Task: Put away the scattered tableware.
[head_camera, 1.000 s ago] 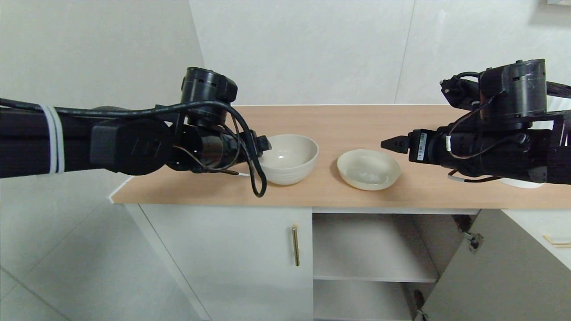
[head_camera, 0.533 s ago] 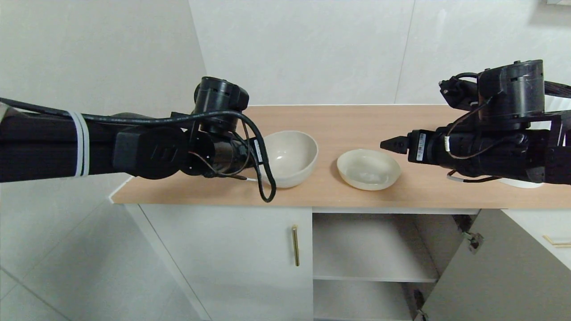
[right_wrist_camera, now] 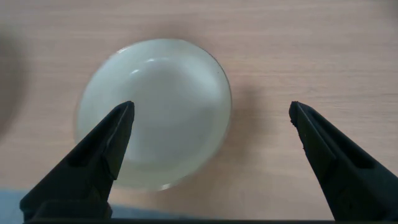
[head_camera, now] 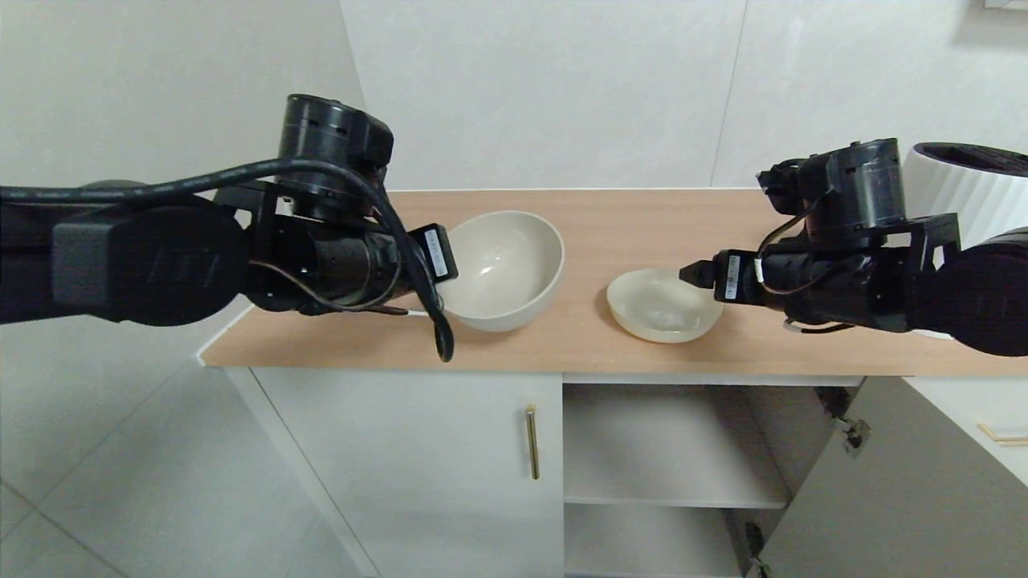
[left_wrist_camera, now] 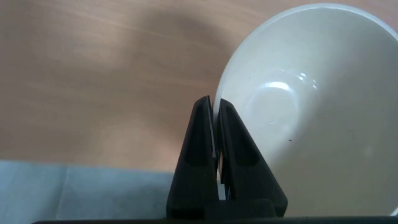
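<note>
Wooden counter under white wall; left fingers tight on bowl, right fingers apart.

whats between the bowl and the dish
Nothing but bare counter between the bowl and the dish, as the head view shows.
</note>
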`<state>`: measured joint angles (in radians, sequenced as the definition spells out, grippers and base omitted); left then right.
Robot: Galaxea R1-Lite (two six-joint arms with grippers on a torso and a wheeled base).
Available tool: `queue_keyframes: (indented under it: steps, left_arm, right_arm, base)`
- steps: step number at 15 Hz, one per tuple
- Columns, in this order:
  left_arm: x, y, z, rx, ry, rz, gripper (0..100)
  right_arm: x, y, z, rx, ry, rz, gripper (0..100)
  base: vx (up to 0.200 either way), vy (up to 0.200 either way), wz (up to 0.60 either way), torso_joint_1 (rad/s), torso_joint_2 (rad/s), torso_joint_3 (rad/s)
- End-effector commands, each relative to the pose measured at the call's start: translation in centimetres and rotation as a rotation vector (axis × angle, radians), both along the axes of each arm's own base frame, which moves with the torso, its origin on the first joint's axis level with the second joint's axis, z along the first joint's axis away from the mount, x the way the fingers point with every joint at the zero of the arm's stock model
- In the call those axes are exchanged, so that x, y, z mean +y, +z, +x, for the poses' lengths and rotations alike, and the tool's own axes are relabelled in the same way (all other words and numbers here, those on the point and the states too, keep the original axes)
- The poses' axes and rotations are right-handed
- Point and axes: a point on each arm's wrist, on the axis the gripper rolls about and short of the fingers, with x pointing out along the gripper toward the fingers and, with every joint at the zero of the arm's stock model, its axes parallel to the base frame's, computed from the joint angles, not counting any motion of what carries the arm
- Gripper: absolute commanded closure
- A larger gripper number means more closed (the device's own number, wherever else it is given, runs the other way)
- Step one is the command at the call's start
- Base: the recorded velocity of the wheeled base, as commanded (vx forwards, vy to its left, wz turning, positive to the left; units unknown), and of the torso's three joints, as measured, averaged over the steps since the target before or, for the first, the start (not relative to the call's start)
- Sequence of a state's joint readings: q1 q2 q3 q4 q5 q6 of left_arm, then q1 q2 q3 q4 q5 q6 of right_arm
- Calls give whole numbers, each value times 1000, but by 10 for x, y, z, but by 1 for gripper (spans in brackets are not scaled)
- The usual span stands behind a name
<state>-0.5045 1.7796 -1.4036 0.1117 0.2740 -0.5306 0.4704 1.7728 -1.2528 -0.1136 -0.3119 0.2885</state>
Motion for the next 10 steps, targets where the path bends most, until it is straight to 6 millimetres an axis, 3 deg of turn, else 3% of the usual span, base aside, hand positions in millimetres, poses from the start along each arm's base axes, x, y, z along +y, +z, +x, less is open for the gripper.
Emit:
queue_keyframes:
  steps: [1,3,7,8,10]
  left_arm:
    - [13,22,-26,-44,-45,-46,100]
    - [17,28,-37,-46,-107,-79,100]
    - [18,28,-40,-44,-122,-86,100]
    - [18,28,-40,-44,-122,-86,100]
    - [19,31,-41,-50,-123,-91,100]
  right_arm:
    - [5,-21,19,49,-14,-26,0]
    - [2,-28,27,67,-30,-36,0]
    - [-2,-34,34,91,-46,-44,0]
    - [-2,-34,34,91,-46,-44,100]
    - [-1,-35,35,94,-41,-41,100]
  base:
    - [0,0,0,0,0,0]
    - [0,0,0,0,0,0]
    - [0,0,0,0,0,0]
    - [0,0,0,0,0,0]
    - [0,0,0,0,0,0]
